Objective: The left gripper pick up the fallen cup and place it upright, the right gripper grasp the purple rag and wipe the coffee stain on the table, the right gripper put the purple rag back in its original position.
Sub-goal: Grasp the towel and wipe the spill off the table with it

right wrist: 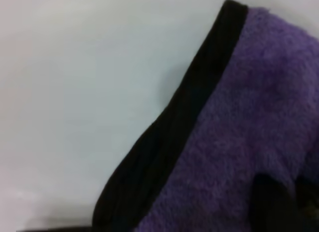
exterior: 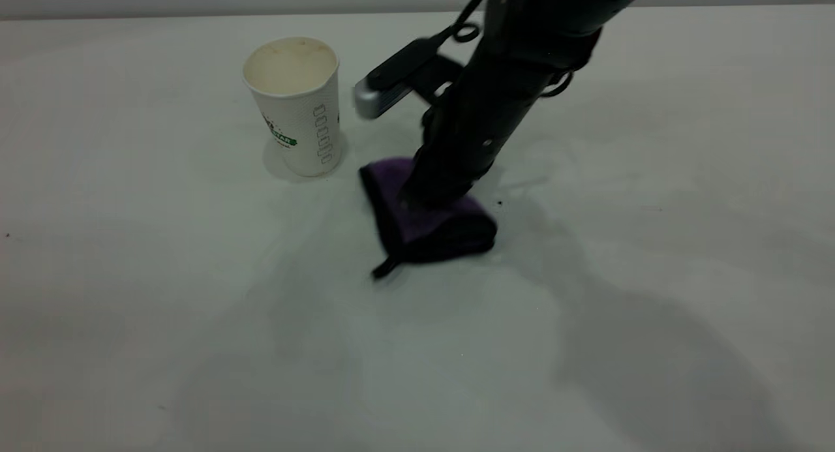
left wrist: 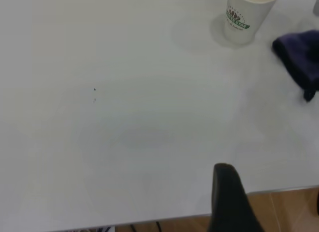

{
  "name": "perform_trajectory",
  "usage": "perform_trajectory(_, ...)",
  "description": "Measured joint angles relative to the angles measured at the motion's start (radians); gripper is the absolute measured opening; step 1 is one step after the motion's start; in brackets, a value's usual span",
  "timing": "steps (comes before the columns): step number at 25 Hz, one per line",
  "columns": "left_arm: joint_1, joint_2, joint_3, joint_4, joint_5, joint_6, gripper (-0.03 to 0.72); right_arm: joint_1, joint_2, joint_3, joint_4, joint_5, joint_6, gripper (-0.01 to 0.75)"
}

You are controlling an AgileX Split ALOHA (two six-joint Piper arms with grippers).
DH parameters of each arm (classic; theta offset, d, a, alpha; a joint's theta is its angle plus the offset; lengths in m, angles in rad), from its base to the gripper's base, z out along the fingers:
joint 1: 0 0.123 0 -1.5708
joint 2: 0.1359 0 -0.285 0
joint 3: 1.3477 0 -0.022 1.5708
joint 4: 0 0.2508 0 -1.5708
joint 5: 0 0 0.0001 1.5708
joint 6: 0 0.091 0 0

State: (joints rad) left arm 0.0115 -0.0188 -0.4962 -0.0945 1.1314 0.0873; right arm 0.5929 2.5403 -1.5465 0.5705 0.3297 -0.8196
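Bare table (exterior: 196, 374) fills the near stretch toward the front edge, with only faint smudges on it. Farther in, about mid-table, lies the purple rag (exterior: 427, 220), its black loop tab pointing toward the front edge. My right gripper (exterior: 434, 191) is planted on top of it, pressing down into the pile; from my wrist I see one dark fingertip (right wrist: 271, 202) sunk in the terry, and my fingers are shut, pinching the cloth. No coffee stain shows anywhere; I judge it is either under the rag or already wiped. Only a tiny dark speck sits just beside the rag on the right side.

Beyond, toward the far edge and left of the rag, the cup (exterior: 297, 106) stands upright, near the cloth but apart from it. My left gripper (left wrist: 232, 202) hangs back over the table's edge, its fingers open.

The risks I see:
- If my hold is shallow, the rag could slip or unfold as I drag it.
- A leftward sweep could knock the cup over again.
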Motion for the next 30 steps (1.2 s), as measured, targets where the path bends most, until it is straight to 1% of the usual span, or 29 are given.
perform_trajectory(3, 0.0, 0.0, 0.0, 0.0, 0.0, 0.0, 0.482, 0.042, 0.0, -0.02, 0.004, 0.107, -0.031, 0.037)
perform_trajectory(5, 0.0, 0.0, 0.0, 0.0, 0.0, 0.0, 0.482, 0.062, 0.006, -0.037, 0.004, 0.137, -0.048, 0.038)
perform_trajectory(8, 0.0, 0.0, 0.0, 0.0, 0.0, 0.0, 0.482, 0.07, 0.011, -0.059, 0.004, 0.129, -0.051, 0.04)
perform_trajectory(10, 0.0, 0.0, 0.0, 0.0, 0.0, 0.0, 0.482, 0.067, 0.013, -0.064, 0.004, 0.096, -0.05, 0.039)
perform_trajectory(15, 0.0, 0.0, 0.0, 0.0, 0.0, 0.0, 0.482, 0.031, 0.017, -0.064, 0.011, 0.03, -0.048, 0.044)
perform_trajectory(18, 0.0, 0.0, 0.0, 0.0, 0.0, 0.0, 0.482, -0.015, 0.018, -0.064, 0.012, -0.023, -0.048, 0.046)
perform_trajectory(21, 0.0, 0.0, 0.0, 0.0, 0.0, 0.0, 0.482, -0.07, 0.018, -0.065, 0.012, -0.042, -0.048, 0.048)
perform_trajectory(27, 0.0, 0.0, 0.0, 0.0, 0.0, -0.001, 0.482, -0.207, 0.018, -0.066, 0.014, -0.043, -0.047, 0.053)
perform_trajectory(30, 0.0, 0.0, 0.0, 0.0, 0.0, -0.001, 0.482, -0.293, 0.018, -0.071, 0.015, -0.007, -0.035, 0.066)
